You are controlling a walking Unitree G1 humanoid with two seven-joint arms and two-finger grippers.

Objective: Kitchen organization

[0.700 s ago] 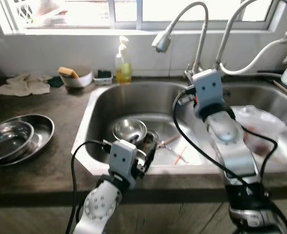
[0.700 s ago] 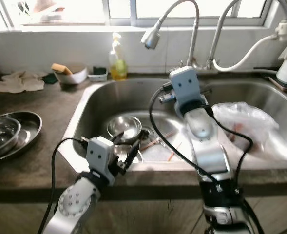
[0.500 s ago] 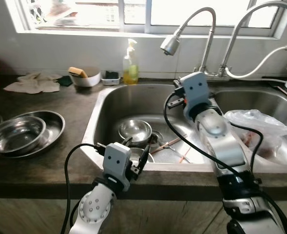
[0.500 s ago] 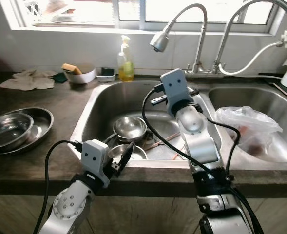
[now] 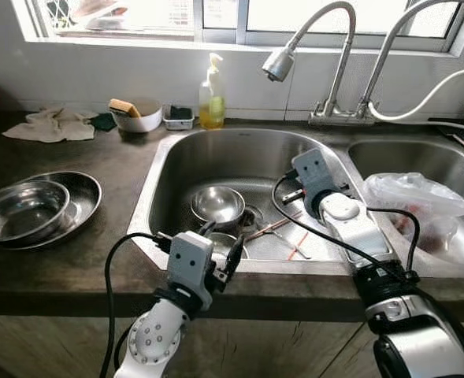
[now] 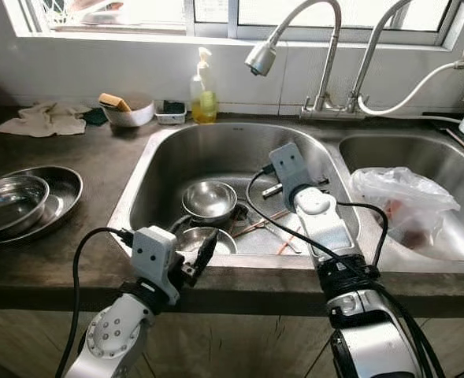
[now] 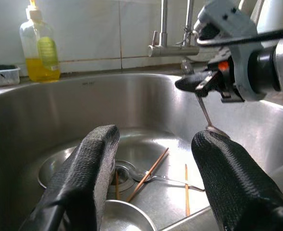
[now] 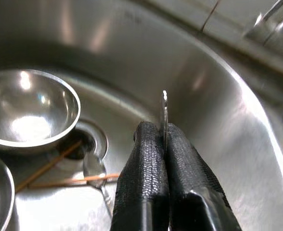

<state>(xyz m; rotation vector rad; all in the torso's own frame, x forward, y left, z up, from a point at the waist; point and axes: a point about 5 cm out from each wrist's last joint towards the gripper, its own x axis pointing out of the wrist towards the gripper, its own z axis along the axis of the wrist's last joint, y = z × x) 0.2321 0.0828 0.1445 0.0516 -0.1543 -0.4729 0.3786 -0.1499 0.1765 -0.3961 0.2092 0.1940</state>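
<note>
A metal spoon is what we're after, and we've got it pinched by the thin handle in the right gripper, hanging bowl-down over the left basin of the sink. In the right wrist view the handle's edge pokes up out of the jaws, which are clenched tight on it with no gap between the pads.

We'd call this a light, stiff, slick bit of steel. It won't bend or break, but with a grip this narrow on polished and probably wet metal it could swivel or slide if we swing fast. A hold nearer mid-handle would steady it; as it stands, we'd move it slowly and keep the handle squared in the pads.

Down on the sink floor there's more to sort: a small steel bowl near the drain, a second bowl against the front wall, another spoon by the drain, and wooden chopsticks lying loose across the bottom. Those chopsticks are lighter still and will roll.

The left gripper hovers at the front rim of the basin, jaws spread wide and holding nothing. On the table to the left sit stacked steel dishes. The right basin holds a plastic bag.
</note>
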